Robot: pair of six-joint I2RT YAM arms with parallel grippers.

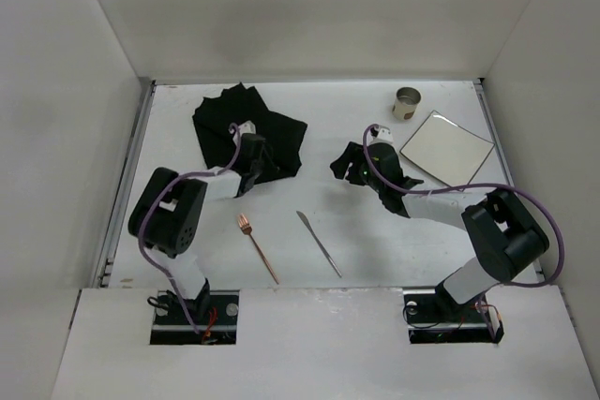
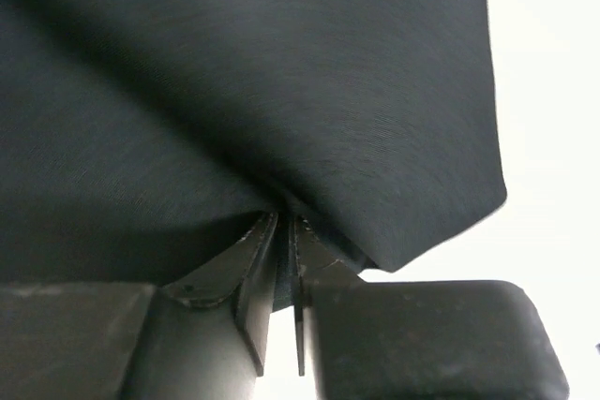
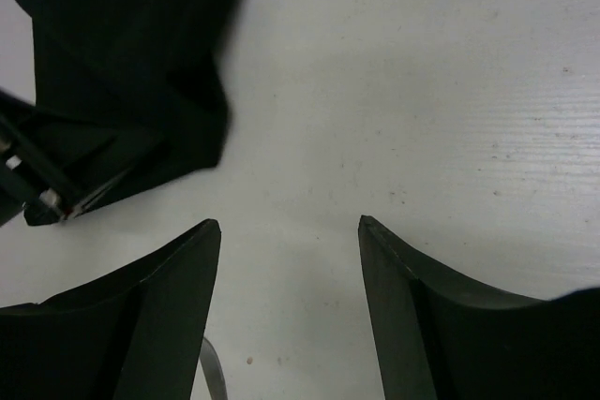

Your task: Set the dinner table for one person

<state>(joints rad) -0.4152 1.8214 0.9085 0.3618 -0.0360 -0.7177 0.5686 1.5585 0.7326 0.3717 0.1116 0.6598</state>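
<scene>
The dinner table (image 1: 328, 110) is seen from above as a broad matte-white surface with a thin metal rail along each side. It is enclosed by pale walls on three sides, and the bases of both arms are fixed at its near edge. The left arm (image 1: 169, 213) is bent over the left half of the table and the right arm (image 1: 497, 236) is folded over the right half, each trailed by a purple cable. A black cloth mat (image 1: 246, 128) is spread in a crumpled heap on the far left part of the table, with folds raised along its near edge. A square plate (image 1: 447, 147) is laid flat at the far right, turned so that one corner faces the arms. A knife (image 1: 319, 243) is laid diagonally near the middle of the near edge, and a copper-coloured fork (image 1: 257, 247) is laid to its left, apart from it, tines pointed away from the arms. The left gripper (image 2: 283, 222) is set at the near edge of the mat, and its jaws are pressed together on a pinched fold of the cloth. The right gripper (image 3: 291, 224) is held above bare table to the right of the mat, its fingers spread wide with nothing between them. A small cup (image 1: 407, 103) is stood upright just beside the far corner of the plate.
</scene>
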